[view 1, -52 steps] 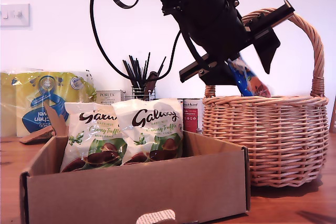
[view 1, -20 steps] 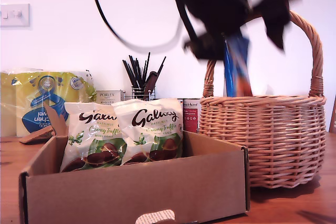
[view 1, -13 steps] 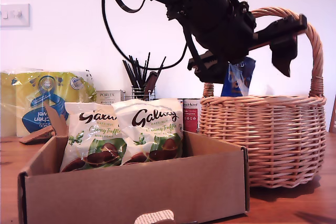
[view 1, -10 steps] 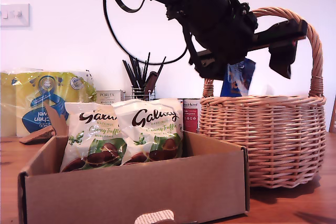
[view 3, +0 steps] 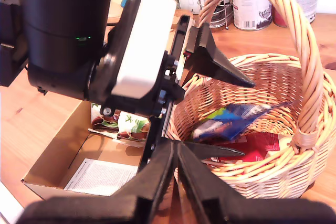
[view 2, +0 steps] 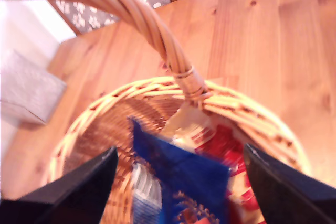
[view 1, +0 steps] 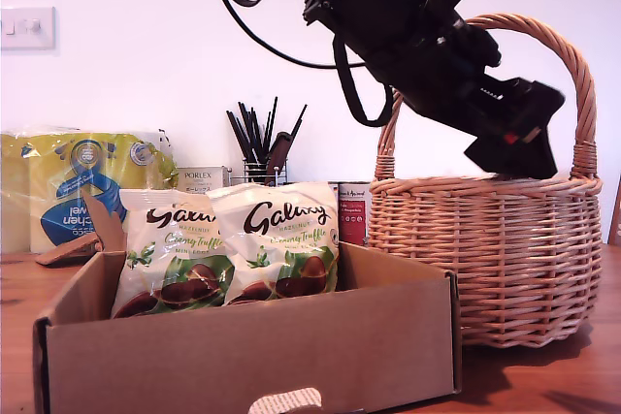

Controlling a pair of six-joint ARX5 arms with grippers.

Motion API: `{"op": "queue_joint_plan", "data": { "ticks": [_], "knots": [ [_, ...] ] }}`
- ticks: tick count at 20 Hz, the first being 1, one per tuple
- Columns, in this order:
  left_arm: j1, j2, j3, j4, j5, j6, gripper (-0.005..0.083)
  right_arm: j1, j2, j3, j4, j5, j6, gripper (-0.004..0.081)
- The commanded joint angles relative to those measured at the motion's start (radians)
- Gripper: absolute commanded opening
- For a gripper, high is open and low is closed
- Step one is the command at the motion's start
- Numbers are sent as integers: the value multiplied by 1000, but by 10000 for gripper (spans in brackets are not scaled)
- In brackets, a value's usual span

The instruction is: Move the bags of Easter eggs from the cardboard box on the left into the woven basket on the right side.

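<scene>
Jaws of my first gripper (view 2: 178, 169) spread wide above woven basket (view 1: 485, 259); second gripper (view 3: 176, 156) closed.

Glossy pouches (view 1: 274, 239), matt cardboard box (view 1: 291, 356), rough wicker basket (view 1: 485, 259).

Wooden table (view 1: 543, 380): cardboard box (view 1: 252, 346) near, exterior view's left; woven basket (view 1: 485, 259) right; yellow towel pack (view 1: 82, 186), tins (view 3: 252, 9) (utensil holder (view 1: 260, 174) between) far.
</scene>
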Motion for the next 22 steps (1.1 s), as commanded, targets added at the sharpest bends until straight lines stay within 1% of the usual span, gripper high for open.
{"op": "queue_joint_plan", "data": {
  "ticks": [1,5,6,8,10,11,13,14,16,18,22],
  "knots": [
    [13,-19,11,-2,0,12,695,5,-6,-13,8,-4,1,-13],
    [14,-62,11,-46,-68,-19,684,5,-6,-13,11,-3,1,-13],
    [14,-90,11,-79,-69,-23,649,5,-6,-13,11,-3,1,-13],
    [15,-150,11,-171,-68,-67,496,5,-6,-13,13,-3,1,-13],
    [27,-203,11,-275,-28,-101,289,5,-6,-13,13,-3,0,-13],
    [36,-225,11,-331,14,-109,192,5,-6,-13,13,-2,0,-13],
    [54,-256,11,-441,105,-151,37,5,-6,-13,13,-2,0,-13],
    [64,-264,10,-499,146,-154,-28,5,-6,-13,13,-2,0,-13],
    [93,-267,1,-570,163,-188,-20,5,-6,-13,13,-2,-1,-13],
    [120,-280,-42,-572,163,-203,-21,5,-6,-13,13,0,-3,-13],
    [175,-375,-194,-462,166,-258,-21,5,-6,-13,8,0,-3,-13]
  ]
}}
